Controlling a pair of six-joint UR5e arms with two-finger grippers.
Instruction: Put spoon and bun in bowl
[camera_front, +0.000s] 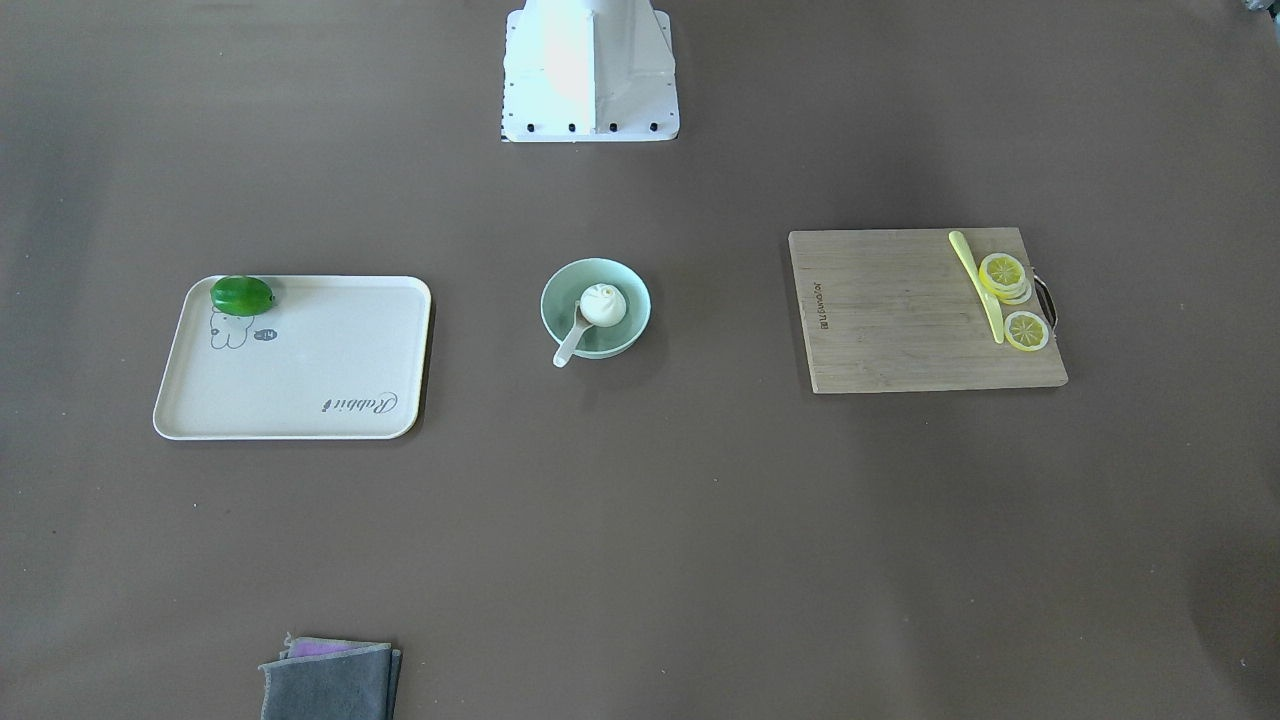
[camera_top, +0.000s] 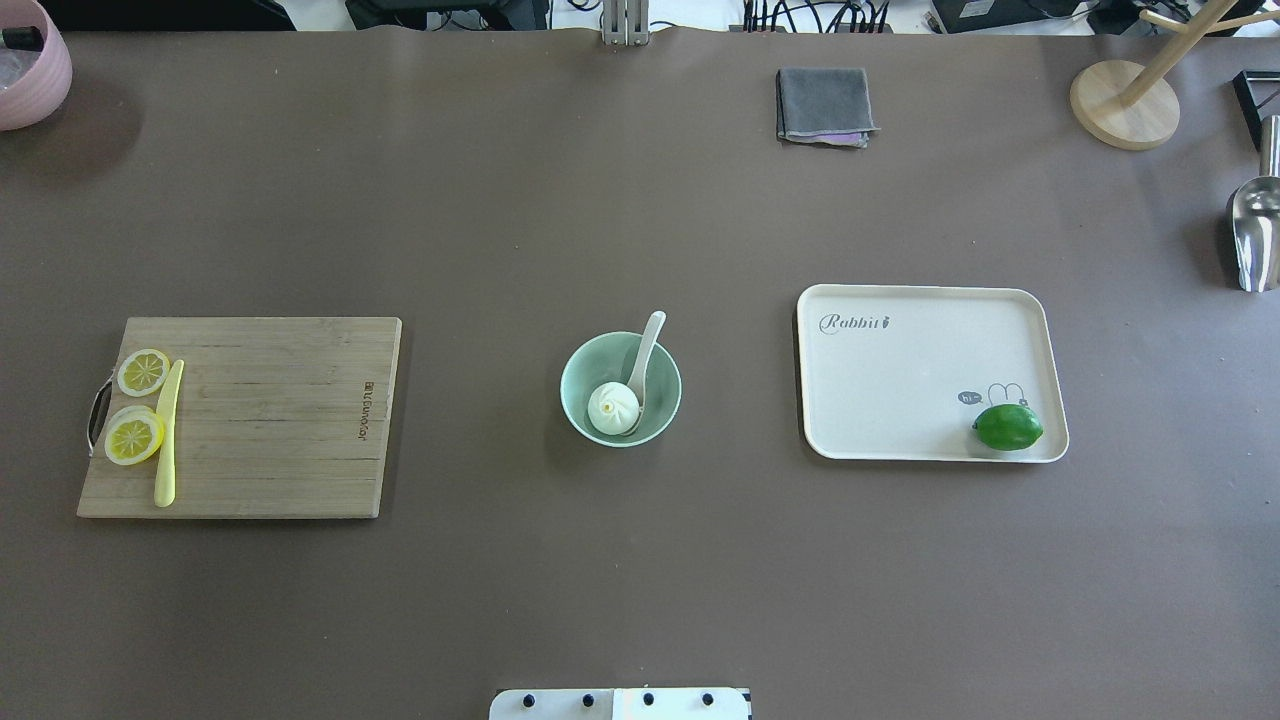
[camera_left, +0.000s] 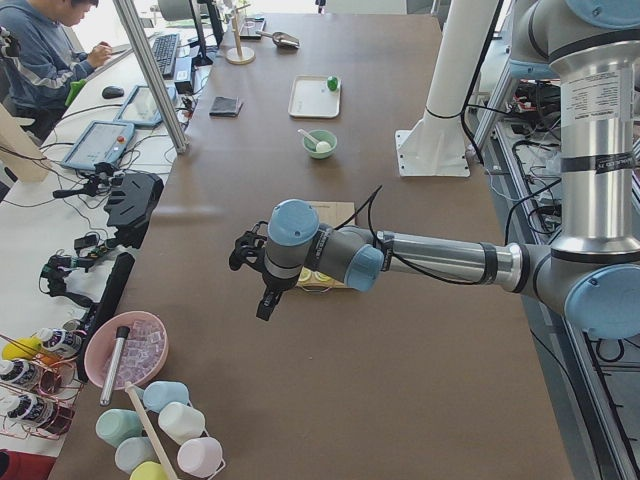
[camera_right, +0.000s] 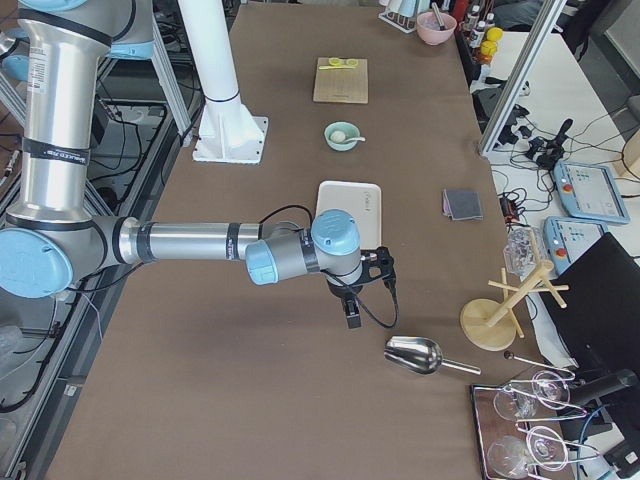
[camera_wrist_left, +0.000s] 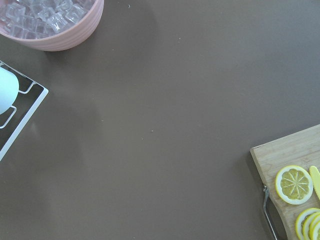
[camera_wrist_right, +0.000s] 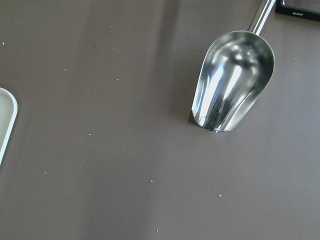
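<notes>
The pale mint-green bowl stands at the table's middle, also in the front-facing view. The white bun lies inside it. The white spoon rests in the bowl beside the bun, with its handle over the rim. My left gripper hangs over the table's left end, far from the bowl. My right gripper hangs over the right end, near a metal scoop. Both show only in the side views, so I cannot tell whether they are open or shut.
A wooden cutting board with lemon slices and a yellow-green knife lies left of the bowl. A cream tray with a lime lies to the right. A grey cloth, metal scoop and pink ice bowl sit near the edges.
</notes>
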